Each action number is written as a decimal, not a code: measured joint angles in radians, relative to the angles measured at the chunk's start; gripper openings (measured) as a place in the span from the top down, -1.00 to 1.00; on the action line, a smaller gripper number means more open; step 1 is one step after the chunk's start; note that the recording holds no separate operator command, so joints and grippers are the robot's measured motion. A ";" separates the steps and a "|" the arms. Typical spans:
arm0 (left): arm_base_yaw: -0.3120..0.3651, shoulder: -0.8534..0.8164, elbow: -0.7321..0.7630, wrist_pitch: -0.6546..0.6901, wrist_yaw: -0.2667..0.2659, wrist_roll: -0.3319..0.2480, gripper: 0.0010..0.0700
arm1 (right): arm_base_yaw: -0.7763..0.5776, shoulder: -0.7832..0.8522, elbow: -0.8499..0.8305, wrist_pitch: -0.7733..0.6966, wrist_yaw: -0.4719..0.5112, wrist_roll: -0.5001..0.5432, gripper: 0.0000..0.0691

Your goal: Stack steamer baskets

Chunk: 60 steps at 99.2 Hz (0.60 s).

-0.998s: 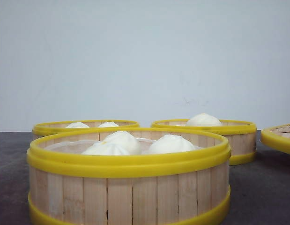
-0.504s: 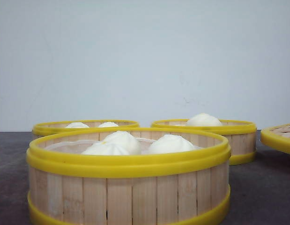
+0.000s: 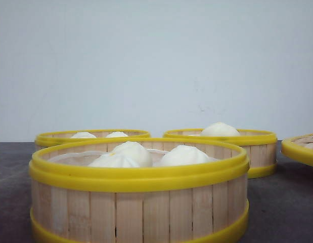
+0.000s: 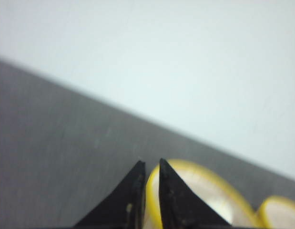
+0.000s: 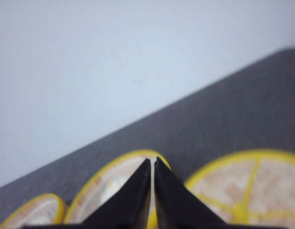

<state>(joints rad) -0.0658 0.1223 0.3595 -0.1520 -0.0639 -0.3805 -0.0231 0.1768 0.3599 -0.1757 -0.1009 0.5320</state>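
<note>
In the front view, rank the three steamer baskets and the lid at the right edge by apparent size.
1. Near basket, looming only from closeness.
2. Back right basket and back left basket: alike, no ranking.
3. Lid: cropped, unsure.

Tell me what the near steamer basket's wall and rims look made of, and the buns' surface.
Near steamer basket: the wall looks like pale bamboo or wood, matte, judging by separate vertical slats with visible seams. Its rims look like moulded plastic: uniform bright yellow, smooth, slight sheen. Buns: white, smooth, matte, dough-like; real or replica cannot be told.
</note>
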 joint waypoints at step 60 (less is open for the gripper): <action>-0.030 0.511 0.387 -0.217 0.053 0.157 -0.43 | 0.072 0.309 0.401 -0.237 -0.008 -0.266 0.06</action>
<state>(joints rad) -0.0956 0.6334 0.7467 -0.3687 -0.0113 -0.2237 0.0486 0.4858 0.7609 -0.4122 -0.1093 0.2657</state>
